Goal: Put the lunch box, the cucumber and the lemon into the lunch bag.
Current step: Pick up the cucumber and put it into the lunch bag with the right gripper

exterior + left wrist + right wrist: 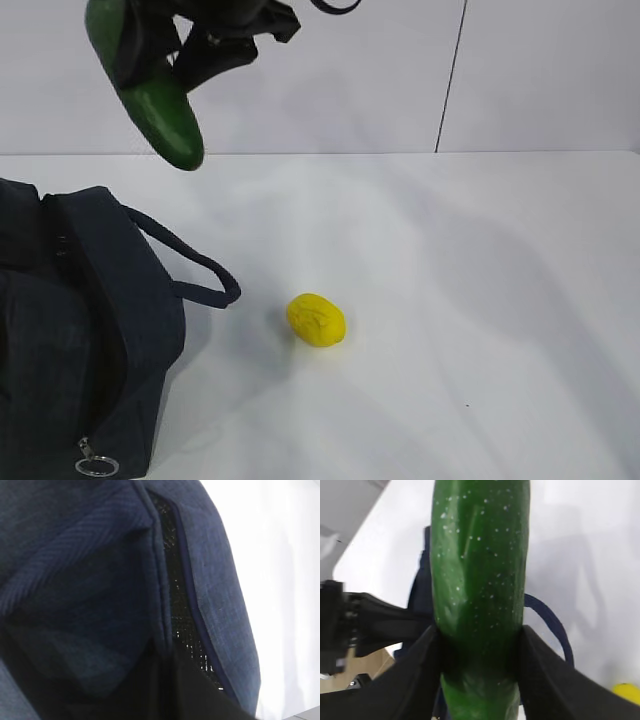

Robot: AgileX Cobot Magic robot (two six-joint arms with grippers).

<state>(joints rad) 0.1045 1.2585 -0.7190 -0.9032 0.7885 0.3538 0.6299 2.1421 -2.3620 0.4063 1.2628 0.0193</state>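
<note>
My right gripper (pixel 160 45) is shut on the dark green cucumber (pixel 165 115), which hangs tilted high above the navy lunch bag (pixel 80 330). The right wrist view has the cucumber (pixel 480 555) clamped between both black fingers (pixel 420 675), with the bag (pixel 420 590) below and behind it. The yellow lemon (pixel 316 320) lies on the white table to the right of the bag. Bag fabric (pixel 75 555) and a zipper seam fill the left wrist view; my left gripper (pixel 165 705) is a dark shape pressed against it, shut. The lunch box is out of view.
A strap handle (pixel 190 265) loops out from the bag toward the lemon. The metal ring pull (pixel 96 465) hangs at the bag's near corner. White table (pixel 480 300) stretches to the right, with a white wall behind it.
</note>
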